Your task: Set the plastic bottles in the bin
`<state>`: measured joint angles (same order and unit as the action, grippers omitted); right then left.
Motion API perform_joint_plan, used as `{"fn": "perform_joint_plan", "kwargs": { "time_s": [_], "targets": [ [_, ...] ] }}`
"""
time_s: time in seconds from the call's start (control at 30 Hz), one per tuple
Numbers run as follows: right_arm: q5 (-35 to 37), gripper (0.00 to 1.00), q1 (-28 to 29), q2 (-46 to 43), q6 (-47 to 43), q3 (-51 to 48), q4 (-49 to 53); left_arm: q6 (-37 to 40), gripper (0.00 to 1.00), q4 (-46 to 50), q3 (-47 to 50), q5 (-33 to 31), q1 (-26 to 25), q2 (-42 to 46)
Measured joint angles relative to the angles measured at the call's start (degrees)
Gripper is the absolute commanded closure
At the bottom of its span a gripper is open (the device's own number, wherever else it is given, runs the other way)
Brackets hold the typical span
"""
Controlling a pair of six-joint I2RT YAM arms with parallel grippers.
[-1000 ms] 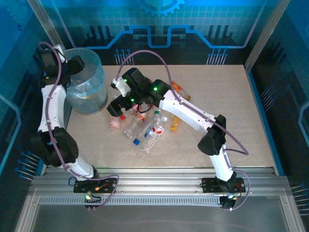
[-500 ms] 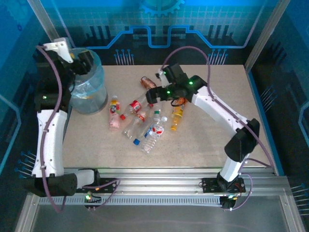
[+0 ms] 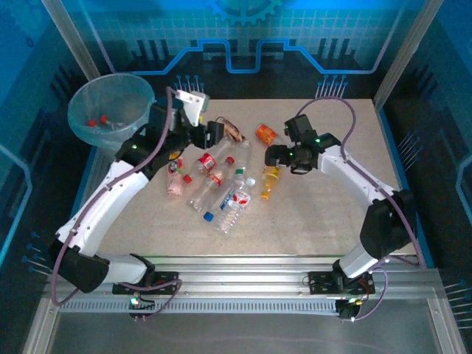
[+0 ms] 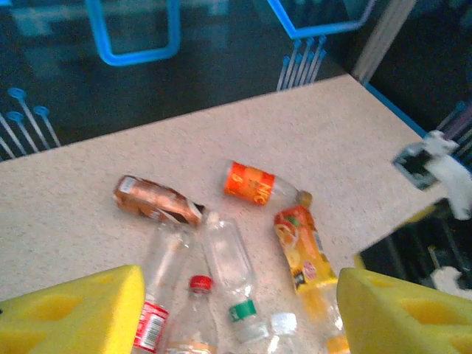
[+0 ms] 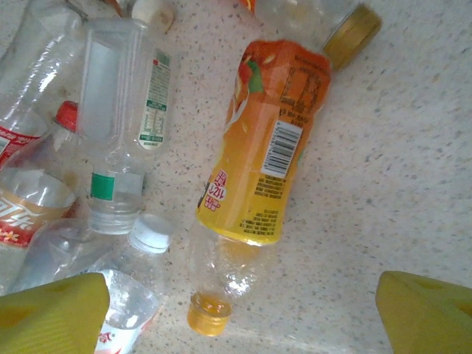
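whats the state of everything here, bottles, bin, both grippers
orange juice bottle, lying flat, capped, not gripped
green-banded clear bottle, lying flat
brown-labelled bottle, lying flat, looks crushed
short orange bottle, lying flat, capped
bin, mouth open, bag-lined, red caps inside
left gripper, open, empty
right gripper, open, empty, over the orange juice bottle
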<state>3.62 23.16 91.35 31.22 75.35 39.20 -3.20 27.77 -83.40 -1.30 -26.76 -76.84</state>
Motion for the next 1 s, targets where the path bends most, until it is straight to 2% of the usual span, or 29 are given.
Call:
{"fn": "perform_joint_plan", "kwargs": {
  "time_s": [0.27, 0.67, 0.93, 1.0],
  "targets": [
    [-2.2, 0.13, 0.0, 8.8, 3.1, -1.4, -5.7, 0.5, 0.27, 1.7, 0.0, 0.7, -4.4, -3.1],
    [-4.0, 0.22, -0.3, 15.4, 5.3, -2.9, -8.9, 2.1, 0.26, 2.6, 0.0, 0.7, -4.5, -3.1],
    [-5.8, 0.35, -0.3, 16.3, 5.6, -4.5, -9.7, 2.1, 0.26, 2.9, 0.0, 0.7, -4.5, -3.1],
    [-5.8, 0.36, -0.3, 15.6, 5.6, -5.0, -9.9, 2.0, 0.22, 3.0, 0.0, 0.7, -4.5, -3.1]
  ]
}}
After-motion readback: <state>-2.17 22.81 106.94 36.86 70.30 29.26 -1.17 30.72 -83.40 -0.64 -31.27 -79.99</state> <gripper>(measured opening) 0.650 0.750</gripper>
